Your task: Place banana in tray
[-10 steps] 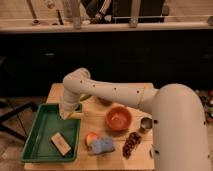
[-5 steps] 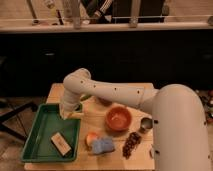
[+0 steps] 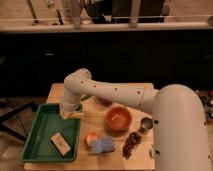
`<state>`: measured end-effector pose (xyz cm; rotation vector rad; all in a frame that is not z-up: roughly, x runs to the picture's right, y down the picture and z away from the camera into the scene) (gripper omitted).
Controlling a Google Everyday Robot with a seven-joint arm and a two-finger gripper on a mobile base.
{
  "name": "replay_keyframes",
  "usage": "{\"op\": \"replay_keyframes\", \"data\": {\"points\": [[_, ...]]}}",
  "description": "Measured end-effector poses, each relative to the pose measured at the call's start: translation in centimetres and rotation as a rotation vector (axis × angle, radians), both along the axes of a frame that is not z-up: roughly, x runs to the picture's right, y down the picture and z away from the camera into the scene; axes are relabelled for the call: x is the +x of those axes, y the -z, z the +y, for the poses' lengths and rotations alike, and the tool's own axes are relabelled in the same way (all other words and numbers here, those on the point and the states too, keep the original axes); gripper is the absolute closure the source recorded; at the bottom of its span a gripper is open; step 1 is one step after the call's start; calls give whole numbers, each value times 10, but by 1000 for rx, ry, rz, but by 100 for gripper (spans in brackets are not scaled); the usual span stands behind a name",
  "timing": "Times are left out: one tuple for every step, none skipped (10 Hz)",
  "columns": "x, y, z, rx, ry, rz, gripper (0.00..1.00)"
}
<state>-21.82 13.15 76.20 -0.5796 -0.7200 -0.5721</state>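
Note:
The green tray [image 3: 42,135] lies at the front left of the wooden table [image 3: 57,92]. My gripper [image 3: 70,111] hangs at the end of the white arm, over the tray's far right corner and just above its rim. A small pale-yellow shape [image 3: 77,116] at the gripper's lower end looks like the banana. Most of it is hidden by the gripper. A tan rectangular block [image 3: 61,144] lies inside the tray near its front right.
An orange bowl [image 3: 119,119] stands right of the tray. In front of it lie a round orange-and-white fruit [image 3: 91,139], a blue object [image 3: 102,146] and a dark brown object [image 3: 132,144]. A small metal cup [image 3: 145,124] stands at the right. The arm spans the table's back.

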Motion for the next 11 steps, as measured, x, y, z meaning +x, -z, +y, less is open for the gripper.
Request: {"op": "replay_keyframes", "data": {"points": [[0,0,1,-1,-1,0,84],[0,0,0,-1,0,0,91],[-5,0,1,-4,19,-1,99],[-12,0,1,-5,36,-1,100],[-21,1,2,-4,49,3,100],[-31,4,3,-2,67,6,100],[-33,4,3,1,73,10,100],[-33,5,3,2,77,13,100],[-34,6,4,2,82,12,100],[-36,7,6,-2,85,9,100],[-36,8,6,-3,85,7,100]]}}
